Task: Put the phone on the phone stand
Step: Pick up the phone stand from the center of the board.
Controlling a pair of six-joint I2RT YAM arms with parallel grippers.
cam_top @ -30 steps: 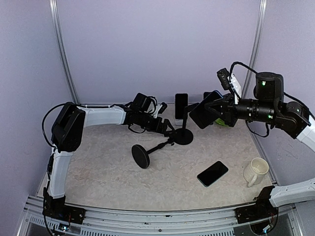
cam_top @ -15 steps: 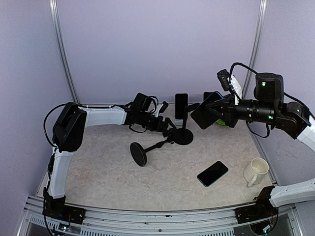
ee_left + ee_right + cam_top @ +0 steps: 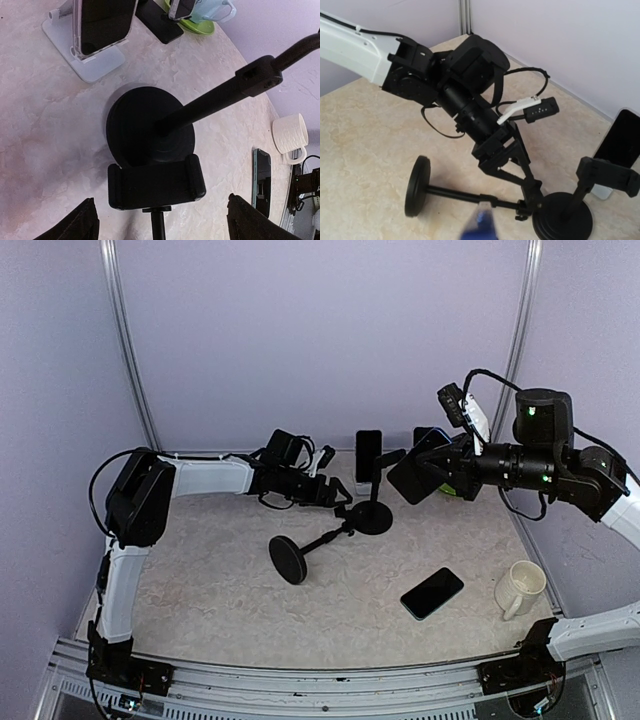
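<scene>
My right gripper [image 3: 440, 472] is shut on a dark phone [image 3: 414, 476] and holds it in the air just right of the upright black phone stand [image 3: 372, 516]. That stand's clamp [image 3: 607, 175] is empty. In the right wrist view only a blurred blue edge [image 3: 481, 227] shows at the bottom. A second black stand [image 3: 300, 552] lies on its side, clamp [image 3: 156, 187] against the upright stand's round base [image 3: 135, 125]. My left gripper [image 3: 344, 512] is open, its fingers [image 3: 82, 222] wide apart on either side of the fallen stand's pole [image 3: 158, 227].
A phone [image 3: 368, 452] rests on a white stand [image 3: 95, 62] at the back. Another phone [image 3: 432, 592] lies flat front right, beside a cream mug [image 3: 520, 588]. A green bowl [image 3: 197, 26] and a further phone [image 3: 160, 22] sit behind. Purple walls enclose the table.
The fallen stand's round base swung slightly left, then back. My left wrist shifted a little. My right gripper with the phone stayed almost still.
</scene>
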